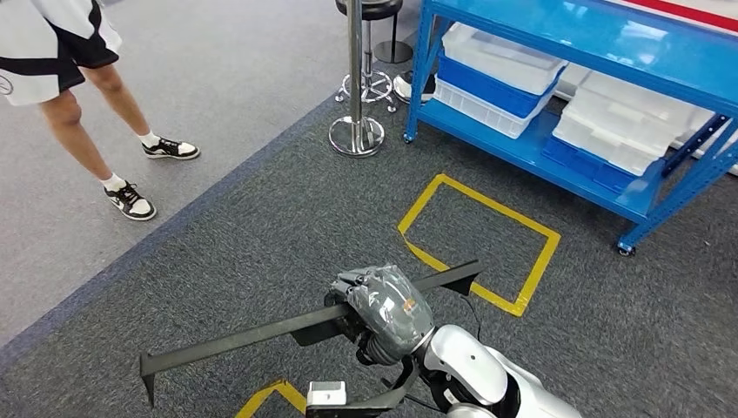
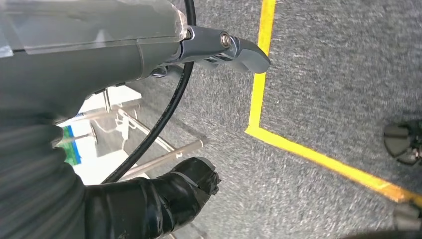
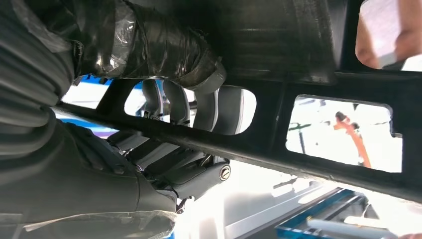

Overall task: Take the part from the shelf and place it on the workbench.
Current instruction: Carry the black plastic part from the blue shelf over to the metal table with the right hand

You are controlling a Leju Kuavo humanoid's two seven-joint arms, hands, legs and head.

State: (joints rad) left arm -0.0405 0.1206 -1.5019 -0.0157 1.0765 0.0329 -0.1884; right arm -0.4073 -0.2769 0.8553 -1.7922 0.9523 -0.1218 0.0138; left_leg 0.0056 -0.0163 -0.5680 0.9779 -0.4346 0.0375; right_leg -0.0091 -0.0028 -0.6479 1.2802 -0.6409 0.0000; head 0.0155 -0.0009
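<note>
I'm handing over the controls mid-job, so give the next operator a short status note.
Right hand: grips the long black flat-bar part near its middle, held level above the grey carpet.
Left hand: holds nothing, fingers apart, above the yellow floor tape.
Done: part picked up.
Left: carry it to the workbench and set it down. The blue shelf with white bins stands ahead right; a person stands ahead left.

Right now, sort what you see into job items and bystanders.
Job:
- long black part, gripped by the right hand
- left hand, holding nothing

Bystanders:
- blue shelf with white bins
- yellow floor tape
- chrome stool base
- person standing nearby
</note>
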